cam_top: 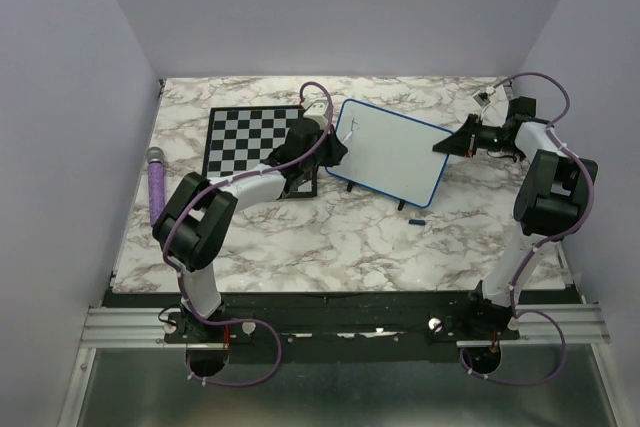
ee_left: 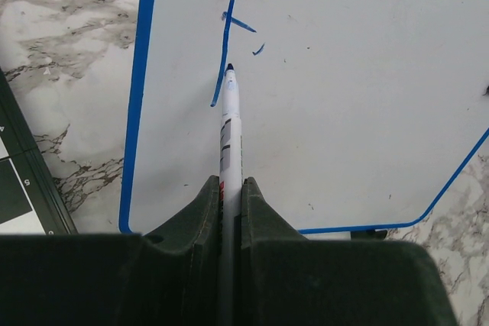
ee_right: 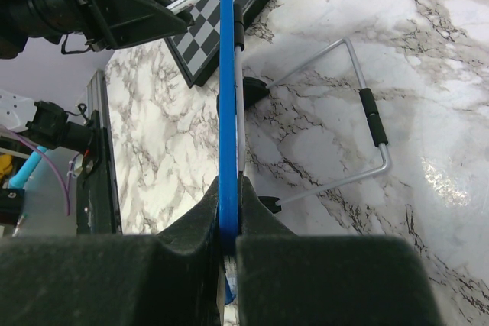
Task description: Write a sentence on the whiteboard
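Observation:
The whiteboard (cam_top: 392, 152) stands tilted on its wire stand (ee_right: 359, 124) mid-table, blue frame all round. My left gripper (ee_left: 231, 188) is shut on a white marker (ee_left: 230, 135), its tip at or just off the board (ee_left: 344, 89) near the left edge. Blue strokes (ee_left: 224, 51) show there: one long vertical line, a short cross stroke and a small dash; no readable words. My right gripper (ee_right: 231, 196) is shut on the board's blue frame edge (ee_right: 227, 74) at the right side. In the top view it (cam_top: 447, 145) sits at the board's right edge, and the left gripper (cam_top: 335, 152) at its left.
A black-and-white chessboard (cam_top: 245, 137) lies left of the whiteboard, partly under my left arm. A purple rod (cam_top: 157, 182) lies near the table's left edge. A small blue cap (cam_top: 417, 219) lies in front of the whiteboard. Grey walls close in three sides.

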